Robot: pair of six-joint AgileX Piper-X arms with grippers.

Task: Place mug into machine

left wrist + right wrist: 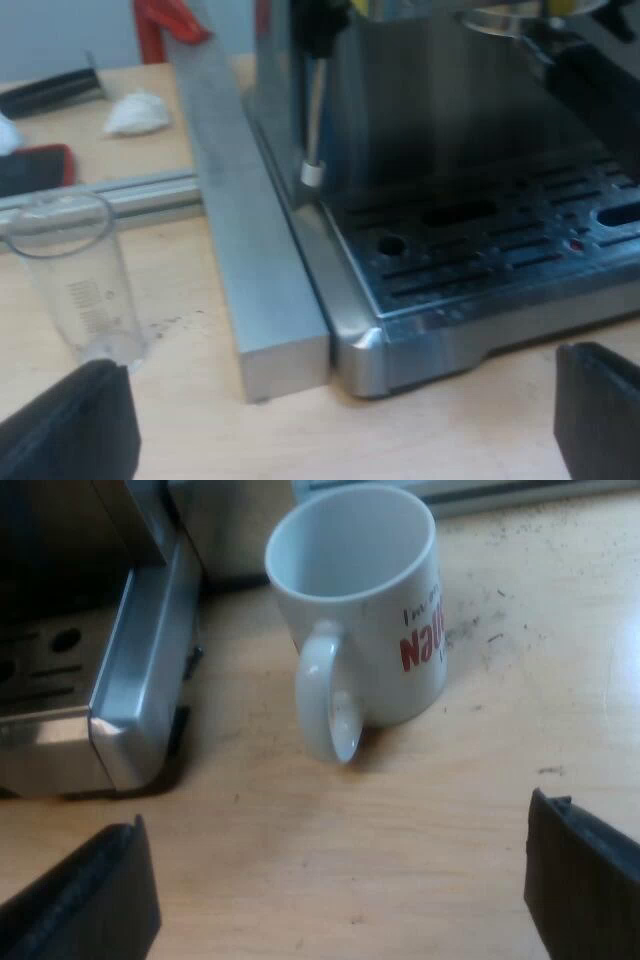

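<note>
Presently, the espresso machine (450, 150) stood on the wooden table (180, 400), slotted drip tray (500, 250) facing the left gripper (338, 425). A metal bar (250, 250) lay close along the machine's side. The mug (370, 610), white with red lettering, stood upright and empty on the table just beside the tray's corner, not on it, handle toward the right gripper (335, 890). A measuring glass (75, 280) stood upright beyond the bar. Right jaws were spread wide, holding nothing, short of the mug. Left jaws were likewise spread, empty, at the tray's front corner.
</note>
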